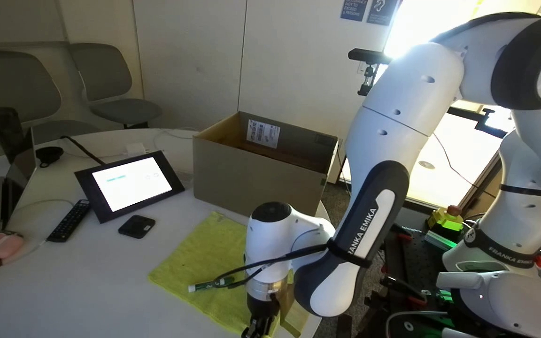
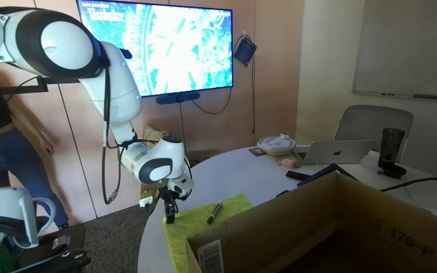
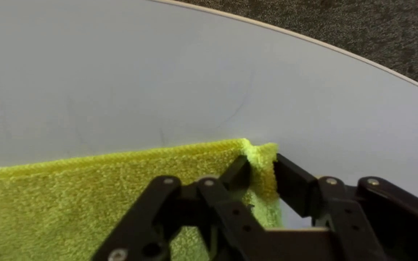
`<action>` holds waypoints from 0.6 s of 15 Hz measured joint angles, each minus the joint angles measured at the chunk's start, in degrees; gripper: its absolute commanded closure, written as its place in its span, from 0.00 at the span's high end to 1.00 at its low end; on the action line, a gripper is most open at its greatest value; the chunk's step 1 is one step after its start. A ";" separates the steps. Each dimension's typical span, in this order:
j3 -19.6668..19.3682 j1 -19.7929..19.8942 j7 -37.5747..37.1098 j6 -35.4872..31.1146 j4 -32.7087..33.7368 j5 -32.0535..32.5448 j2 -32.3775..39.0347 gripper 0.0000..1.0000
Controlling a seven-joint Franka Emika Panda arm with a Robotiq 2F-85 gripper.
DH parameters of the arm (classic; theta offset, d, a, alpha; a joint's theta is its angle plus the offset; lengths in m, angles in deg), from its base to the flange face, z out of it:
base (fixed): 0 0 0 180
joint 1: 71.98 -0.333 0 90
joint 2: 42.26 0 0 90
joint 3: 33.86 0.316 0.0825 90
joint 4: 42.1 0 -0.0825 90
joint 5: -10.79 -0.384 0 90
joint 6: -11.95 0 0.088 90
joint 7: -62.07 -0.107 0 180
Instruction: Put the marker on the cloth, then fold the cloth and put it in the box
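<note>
Status rn: step 1 looks done, the rest isn't. The marker point(image 1: 212, 284) is lying on the cloth point(image 1: 195, 253), nearer one edge than the middle, w/ its white end toward that edge. Nothing's gripping it in both exterior views, so the "marker on cloth" bit can prob be ticked off.

Folding seems to be at the grab stage only. The gripper point(image 3: 261, 163) is down at a corner of the cloth, jaws most of the way together w/ a pinched-up ridge of the cloth btwn them in the wrist view. How firm that hold is, hard to say. What shows of the rest is spread flat on the table point(image 1: 64, 291), no fold over the marker yet, so approx a third done.

Left to do: bring that corner across, ideally w/ the marker wrapped inside, maybe fold again, then lift the lot into the box point(image 1: 256, 176). That's just beside the cloth (can't tell if they touch), top uncovered, so the last carry should be short. Main worry: the marker rolling out mid-fold.
</note>
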 measured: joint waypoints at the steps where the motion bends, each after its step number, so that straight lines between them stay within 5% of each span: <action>1: 0.00 0.00 0.31 0.01 0.00 -0.11 -0.05 0.19; 9: -0.58 -0.03 1.34 0.13 -0.14 -0.18 -1.49 0.17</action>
